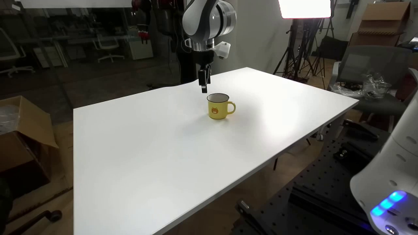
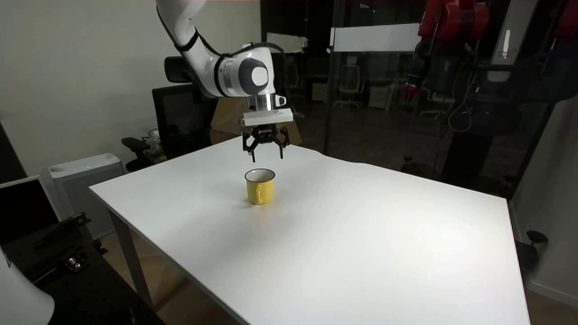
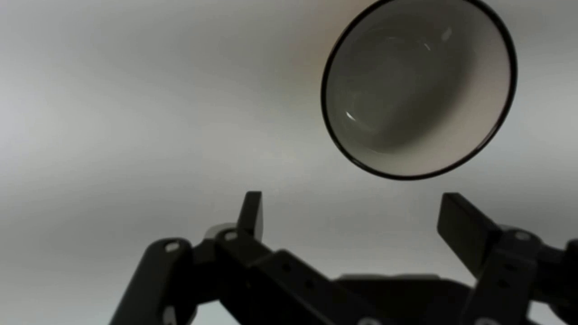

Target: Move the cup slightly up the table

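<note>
The yellow cup (image 1: 215, 111) stands upright on the white table (image 1: 140, 153). It has a dark line round its rim, a pale inside and a small orange animal face on its side. In an exterior view its loop handle faces the camera on the cup (image 2: 265, 193). My gripper (image 2: 268, 159) is open and empty, pointing down above the table (image 2: 388, 253), higher than the cup and a little behind it there. In the wrist view the cup (image 3: 406, 90) lies ahead of the open fingers (image 3: 351, 211), toward the upper right, apart from them; its handle is out of view.
A cardboard box (image 1: 36, 130) stands on the floor beside the table. A bright light panel (image 1: 305, 8) on a stand and an office chair (image 1: 369, 71) are beyond the table. The robot base (image 1: 392, 182) is by the table's long edge.
</note>
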Available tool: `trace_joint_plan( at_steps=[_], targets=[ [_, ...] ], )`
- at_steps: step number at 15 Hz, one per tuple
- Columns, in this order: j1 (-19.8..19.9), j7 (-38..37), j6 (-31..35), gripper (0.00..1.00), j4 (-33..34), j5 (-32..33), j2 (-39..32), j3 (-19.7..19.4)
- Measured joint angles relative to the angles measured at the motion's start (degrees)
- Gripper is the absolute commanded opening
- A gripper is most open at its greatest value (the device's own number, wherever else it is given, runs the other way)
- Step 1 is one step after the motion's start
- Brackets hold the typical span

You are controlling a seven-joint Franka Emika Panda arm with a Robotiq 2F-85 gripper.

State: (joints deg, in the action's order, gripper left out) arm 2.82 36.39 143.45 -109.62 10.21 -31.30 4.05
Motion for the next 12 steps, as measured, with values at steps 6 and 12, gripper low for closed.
trace_joint_plan(
  at_steps=[6, 12],
  targets=[
    [0.08, -0.37, 7.21, 1.0, -13.51, -0.06, 6.53, 0.72],
    [0.54, -0.98, 11.34, 1.0, -23.82, -0.74, 13.56, 0.8]
  ],
)
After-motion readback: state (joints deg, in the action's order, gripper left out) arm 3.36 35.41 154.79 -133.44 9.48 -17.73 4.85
